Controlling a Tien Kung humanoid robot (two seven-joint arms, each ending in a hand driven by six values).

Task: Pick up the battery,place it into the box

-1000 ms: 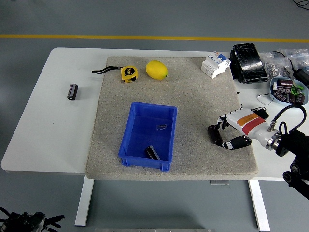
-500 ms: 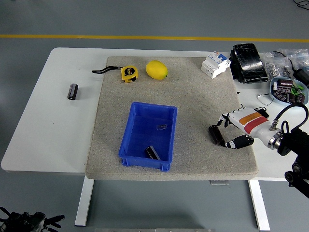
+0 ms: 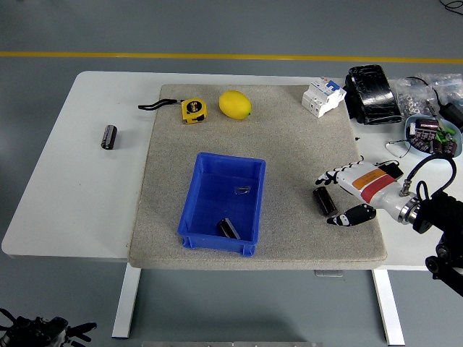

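Observation:
A black battery point(image 3: 325, 201) lies on the grey mat point(image 3: 289, 152), right of the blue box point(image 3: 223, 203). My right hand point(image 3: 340, 195) is open around it, fingers above and thumb point(image 3: 352, 215) below, not closed on it. The box holds a small dark object point(image 3: 228, 228) near its front wall and a small clear piece point(image 3: 242, 190). A second black battery point(image 3: 108, 136) lies on the bare white table at the far left. My left hand is partly in view at the bottom left.
A yellow tape measure point(image 3: 192, 110) and a lemon point(image 3: 234, 105) sit at the mat's back. A white circuit breaker point(image 3: 323, 96), a black bundle point(image 3: 372, 94) and a bowl of batteries point(image 3: 431, 136) crowd the back right.
My right hand has opened: the fingers that curled around the battery have spread, and the battery now lies free on the mat between fingers and thumb.

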